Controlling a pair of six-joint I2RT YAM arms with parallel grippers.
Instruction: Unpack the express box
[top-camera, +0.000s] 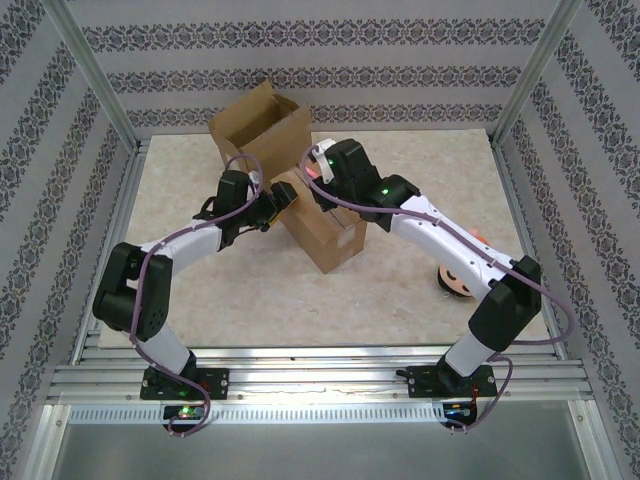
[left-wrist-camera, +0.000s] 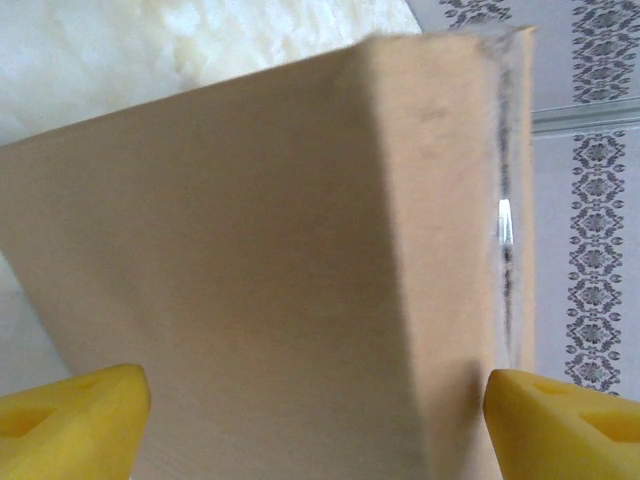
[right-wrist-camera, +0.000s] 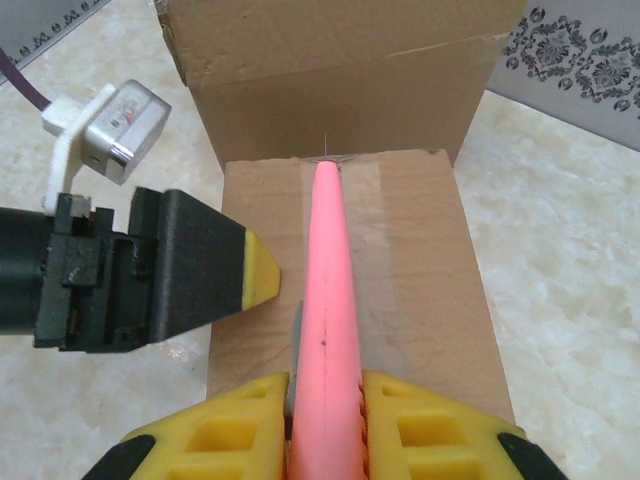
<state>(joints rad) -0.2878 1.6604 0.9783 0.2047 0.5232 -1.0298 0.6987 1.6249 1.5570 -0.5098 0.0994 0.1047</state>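
Note:
A sealed brown express box (top-camera: 330, 240) lies mid-table, with clear tape (right-wrist-camera: 375, 230) along its top seam. My right gripper (right-wrist-camera: 325, 385) is shut on a pink cutter (right-wrist-camera: 328, 280), which lies along that seam with its tip at the far end of the box top (right-wrist-camera: 420, 290). In the top view this gripper (top-camera: 322, 183) hovers over the box's far end. My left gripper (left-wrist-camera: 310, 400) stands wide open with the box (left-wrist-camera: 250, 250) between its yellow fingertips. One of its fingers (right-wrist-camera: 200, 265) is at the box's left edge. Whether it touches the box, I cannot tell.
A second cardboard box (top-camera: 262, 125), open-topped, stands just behind the sealed one and reaches its far end (right-wrist-camera: 340, 80). An orange and white round object (top-camera: 458, 280) lies at the right under my right arm. Metal frame posts (top-camera: 95, 80) and patterned walls enclose the table.

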